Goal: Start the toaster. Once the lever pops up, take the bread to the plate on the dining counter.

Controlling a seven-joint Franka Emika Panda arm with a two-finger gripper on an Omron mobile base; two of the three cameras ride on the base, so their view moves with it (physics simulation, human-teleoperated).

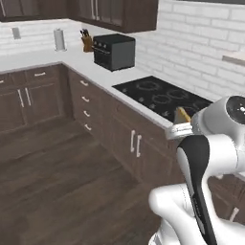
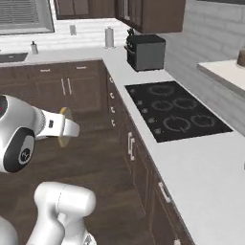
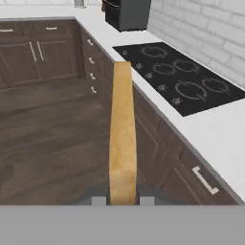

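Observation:
My gripper (image 3: 122, 198) is shut on the bread (image 3: 122, 134), a tan slice with a golden crust seen edge-on between the fingertips. In the left base view the bread (image 1: 182, 115) sticks up from the gripper (image 1: 178, 129) in front of the counter's edge by the cooktop. From the right base view, the bread (image 2: 63, 115) and gripper (image 2: 71, 128) hang over the wooden floor, left of the cabinet fronts. The toaster, its lever, the plate and the dining counter are out of view.
A black cooktop (image 1: 162, 95) is set in the white worktop (image 2: 191, 162) along the brick wall. A black countertop oven (image 1: 114, 51), a knife block (image 1: 86, 42) and a paper towel roll (image 1: 59, 39) stand at the far corner. Dark cabinets (image 1: 134, 143) line the wooden floor (image 1: 62, 177).

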